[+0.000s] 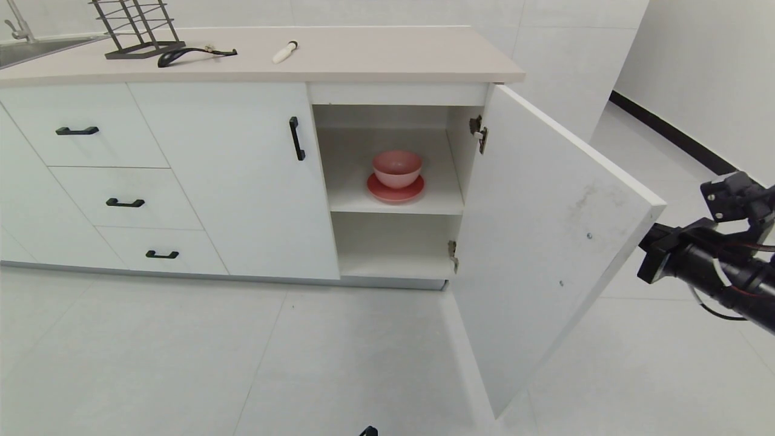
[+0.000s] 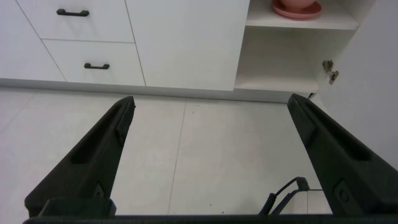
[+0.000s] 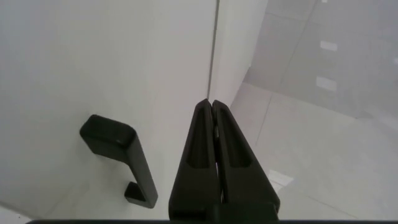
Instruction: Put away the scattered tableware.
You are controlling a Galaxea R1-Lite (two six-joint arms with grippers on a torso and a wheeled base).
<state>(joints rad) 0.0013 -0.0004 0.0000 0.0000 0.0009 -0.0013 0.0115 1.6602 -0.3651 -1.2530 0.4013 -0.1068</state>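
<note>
Pale floor tiles and a run of white cabinets under a beige counter [image 1: 375, 60] make up my head view. One cabinet door [image 1: 545, 242] stands swung open at three o'clock, and from the head I see its inner face. The right wrist view gives me its outer face instead, with the black door handle [image 3: 118, 158] just beside the right gripper [image 3: 212, 106]. Its fingers are pressed together on nothing. The right arm [image 1: 708, 266] comes in at three o'clock, past the door's free edge.

The open cabinet has two compartments. On the upper shelf [image 1: 357, 200] one pink bowl [image 1: 396, 166] sits upright, mouth up, on one pink plate [image 1: 393, 192] lying flat.

Two loose utensils lie on the counter at eleven o'clock. A black utensil [image 1: 194, 54] has its long axis about nine to three, head at the nine end, just beside the base of one wire rack [image 1: 136, 27]. A white-handled utensil [image 1: 284, 51] runs seven to one, narrower end toward one. One sink [image 1: 36, 51] sits at ten o'clock.

From the left wrist I see the left gripper [image 2: 211, 99] hanging over the tiles facing the cabinets, fingers spread wide apart and holding nothing. That view takes in two drawer handles; the head view lets me count three drawers [image 1: 121, 181], one black handle each.
</note>
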